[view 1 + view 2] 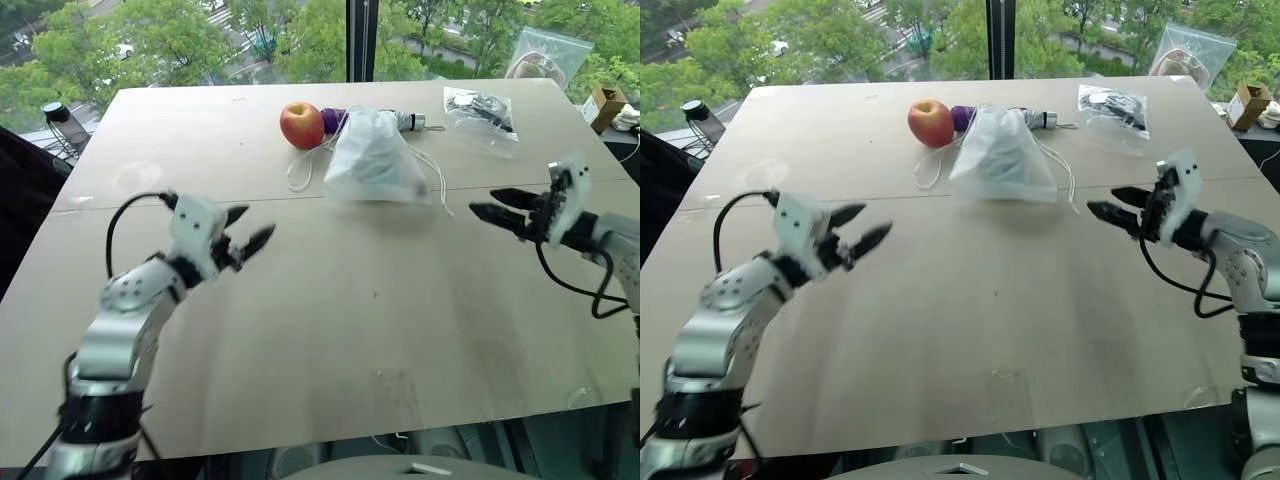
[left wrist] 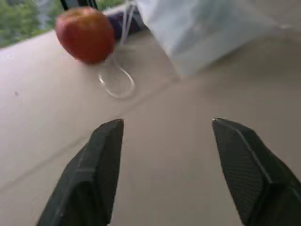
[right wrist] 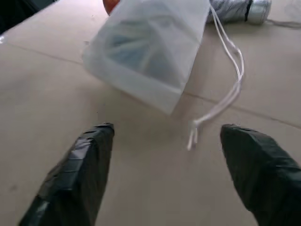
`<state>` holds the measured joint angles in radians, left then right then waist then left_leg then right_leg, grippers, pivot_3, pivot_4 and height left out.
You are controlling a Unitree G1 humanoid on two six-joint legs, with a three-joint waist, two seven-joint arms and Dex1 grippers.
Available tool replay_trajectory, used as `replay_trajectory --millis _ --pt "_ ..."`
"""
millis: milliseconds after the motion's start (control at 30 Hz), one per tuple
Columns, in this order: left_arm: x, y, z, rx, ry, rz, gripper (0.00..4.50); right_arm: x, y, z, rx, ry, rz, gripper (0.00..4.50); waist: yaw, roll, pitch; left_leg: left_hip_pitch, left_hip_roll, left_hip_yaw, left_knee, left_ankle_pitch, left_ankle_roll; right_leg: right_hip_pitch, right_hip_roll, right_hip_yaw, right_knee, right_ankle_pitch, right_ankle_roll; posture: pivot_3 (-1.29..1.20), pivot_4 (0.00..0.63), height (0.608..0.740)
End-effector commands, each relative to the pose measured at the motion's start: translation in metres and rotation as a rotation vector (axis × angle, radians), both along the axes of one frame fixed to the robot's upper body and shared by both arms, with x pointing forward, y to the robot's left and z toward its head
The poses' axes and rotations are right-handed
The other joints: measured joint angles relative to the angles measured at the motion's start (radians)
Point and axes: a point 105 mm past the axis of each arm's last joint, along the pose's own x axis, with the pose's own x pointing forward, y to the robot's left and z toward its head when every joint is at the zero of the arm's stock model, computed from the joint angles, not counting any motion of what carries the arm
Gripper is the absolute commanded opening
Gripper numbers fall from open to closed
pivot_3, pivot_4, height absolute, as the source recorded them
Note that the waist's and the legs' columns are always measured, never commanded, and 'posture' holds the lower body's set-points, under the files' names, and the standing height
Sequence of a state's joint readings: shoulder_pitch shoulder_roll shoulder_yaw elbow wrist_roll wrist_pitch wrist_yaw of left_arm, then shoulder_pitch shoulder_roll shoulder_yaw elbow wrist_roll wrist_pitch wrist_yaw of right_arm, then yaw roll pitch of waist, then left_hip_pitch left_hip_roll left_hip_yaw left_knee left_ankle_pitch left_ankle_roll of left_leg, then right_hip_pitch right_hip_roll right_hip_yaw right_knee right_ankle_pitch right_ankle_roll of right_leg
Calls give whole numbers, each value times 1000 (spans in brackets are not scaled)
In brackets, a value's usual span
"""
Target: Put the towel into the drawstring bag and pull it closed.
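Observation:
The drawstring bag lies at the back middle of the table, white and translucent, its mouth gathered toward the far side. A bluish-grey mass inside it looks like the towel. White cords trail from the mouth on both sides, one loop lying by the apple. My left gripper hovers open over the table to the near left of the bag, holding nothing. My right gripper stands open to the bag's right, also holding nothing. Neither gripper touches the bag.
A red apple sits just left of the bag, with a purple-and-silver object behind it. A clear zip bag with dark contents lies at the back right. Beyond the table's edge are another clear bag and a cardboard box.

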<state>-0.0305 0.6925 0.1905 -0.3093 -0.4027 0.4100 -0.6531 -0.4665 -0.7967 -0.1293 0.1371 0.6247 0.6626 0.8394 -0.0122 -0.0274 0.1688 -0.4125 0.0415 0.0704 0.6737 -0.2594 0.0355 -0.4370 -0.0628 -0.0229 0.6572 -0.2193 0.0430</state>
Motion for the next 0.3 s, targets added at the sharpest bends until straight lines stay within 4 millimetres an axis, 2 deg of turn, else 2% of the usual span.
replay_trajectory --millis 33,167,300 --pt "-11 -5 1 28 -1 -29 4427 1 -13 6 -55 -44 -18 4500 2 0 0 -1 0 0 2 0 0 0 0 1 0 0 0 0 150 740" --pt "-11 4 -7 34 18 35 4427 4 -15 3 -68 -140 -5 4500 3 0 0 0 0 0 7 0 0 4 1 -1 0 0 0 0 150 740" --pt "-18 0 -9 2 39 7 4427 0 -15 -12 -149 -189 61 4500 2 0 0 1 0 0 9 0 0 5 1 -1 0 0 0 0 150 740"
